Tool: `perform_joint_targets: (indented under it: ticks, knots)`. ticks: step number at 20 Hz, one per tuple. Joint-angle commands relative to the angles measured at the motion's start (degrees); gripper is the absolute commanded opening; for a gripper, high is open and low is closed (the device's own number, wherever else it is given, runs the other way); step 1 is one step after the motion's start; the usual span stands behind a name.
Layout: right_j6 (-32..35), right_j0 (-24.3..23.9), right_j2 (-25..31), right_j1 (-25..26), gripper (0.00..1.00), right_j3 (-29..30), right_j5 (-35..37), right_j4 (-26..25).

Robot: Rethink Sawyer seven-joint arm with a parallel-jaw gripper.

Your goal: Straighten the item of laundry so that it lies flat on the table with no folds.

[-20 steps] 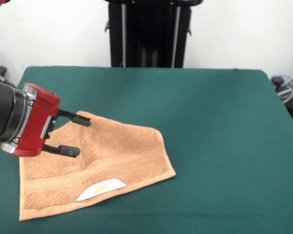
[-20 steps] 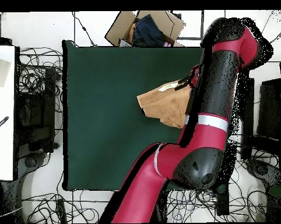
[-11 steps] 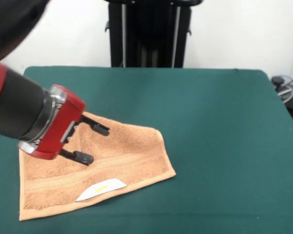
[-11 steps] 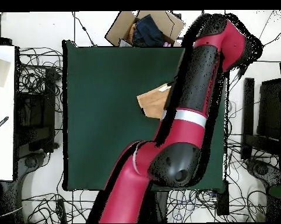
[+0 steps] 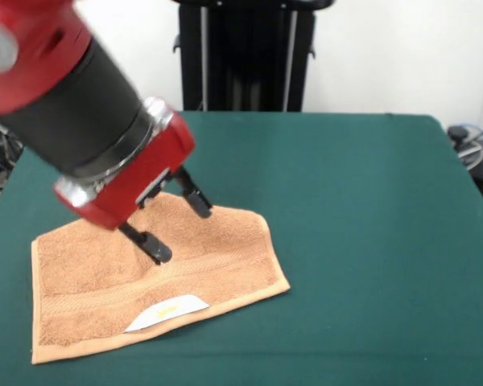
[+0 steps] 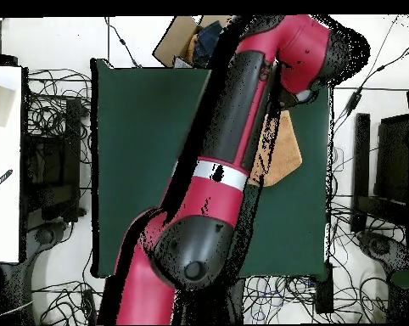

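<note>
The item of laundry (image 5: 217, 257), an orange-tan towel, lies spread on the green table (image 5: 362, 201) at the front left. A woven band runs near its front edge, beside a white label (image 5: 167, 312) with a yellow mark. A soft ridge rises in the cloth near its middle. My gripper (image 5: 179, 232) hangs over the middle of the towel, open, tilted down to the right, with nothing between its black fingers (image 5: 200, 206). Whether the lower tip touches the cloth is unclear. From overhead, the arm (image 6: 242, 119) hides the gripper and most of the towel (image 6: 282, 153).
A cardboard box (image 6: 172, 40) holding dark clothes sits beyond the table's top edge in the overhead view. A white surface (image 6: 2, 161) stands off to the left, and cables lie around the table (image 6: 140, 170). The towel's front corner is close to the table's near edge.
The arm has swung from the left edge across over the towel. The gripper moved right and tipped downward, staying open. The towel has not shifted.
</note>
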Motion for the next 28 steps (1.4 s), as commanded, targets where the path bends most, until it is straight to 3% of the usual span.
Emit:
perform_joint_targets:
  ticks: [1,13,18,28]
  knots:
    - [-3.04,2.24,-3.81,-5.96,1.00,11.11,2.04,-3.94]
    - [-2.78,10.66,-10.28,-12.10,1.00,17.82,7.93,-10.90]
    - [-5.27,17.23,-12.30,-12.87,1.00,26.11,14.62,-13.71]
    - [-2.58,26.62,-10.94,-11.79,1.00,41.64,18.48,-15.17]
